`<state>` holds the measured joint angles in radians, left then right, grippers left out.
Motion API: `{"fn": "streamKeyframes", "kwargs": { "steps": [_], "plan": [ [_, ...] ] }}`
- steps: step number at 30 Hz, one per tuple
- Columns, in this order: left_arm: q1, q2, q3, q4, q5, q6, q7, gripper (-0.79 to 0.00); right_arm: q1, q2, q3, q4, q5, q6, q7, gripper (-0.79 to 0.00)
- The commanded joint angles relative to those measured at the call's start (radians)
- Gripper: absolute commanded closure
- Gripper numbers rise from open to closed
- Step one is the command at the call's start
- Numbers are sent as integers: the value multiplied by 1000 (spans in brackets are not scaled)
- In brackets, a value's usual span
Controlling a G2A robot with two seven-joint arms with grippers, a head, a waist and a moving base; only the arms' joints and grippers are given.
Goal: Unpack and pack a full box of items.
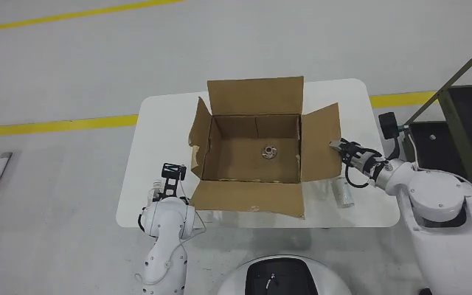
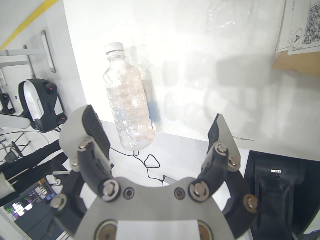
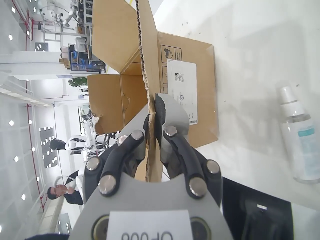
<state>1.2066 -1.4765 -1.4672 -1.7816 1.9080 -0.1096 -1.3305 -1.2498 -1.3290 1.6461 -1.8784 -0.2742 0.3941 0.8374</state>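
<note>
The left gripper (image 2: pixel 153 116), at the lower left of the top view, stands wide open. The water bottle (image 2: pixel 128 106) lies on its side just ahead, long axis running away from the fingers, cap far and base at the edge of the table (image 1: pixel 155 147), so this arm looks best placed to take it. At frame centre the box (image 1: pixel 254 195) is open, its flap (image 1: pixel 322 140) pinched in the right gripper (image 3: pixel 152 108). The spray bottle (image 3: pixel 297 136) lies just beside, on open tabletop, and a small round item (image 1: pixel 267 152) sits alone inside.
</note>
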Motion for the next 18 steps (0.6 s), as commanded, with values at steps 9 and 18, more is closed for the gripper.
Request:
{"fn": "streamKeyframes", "kwargs": {
  "steps": [9,18],
  "plan": [
    [0,0,0,0,0,0,0,-785,162,32,-6,149,-42,-110,158,0],
    [0,0,0,0,0,0,0,-785,279,60,-15,268,-82,-202,264,-252]
  ]
}}
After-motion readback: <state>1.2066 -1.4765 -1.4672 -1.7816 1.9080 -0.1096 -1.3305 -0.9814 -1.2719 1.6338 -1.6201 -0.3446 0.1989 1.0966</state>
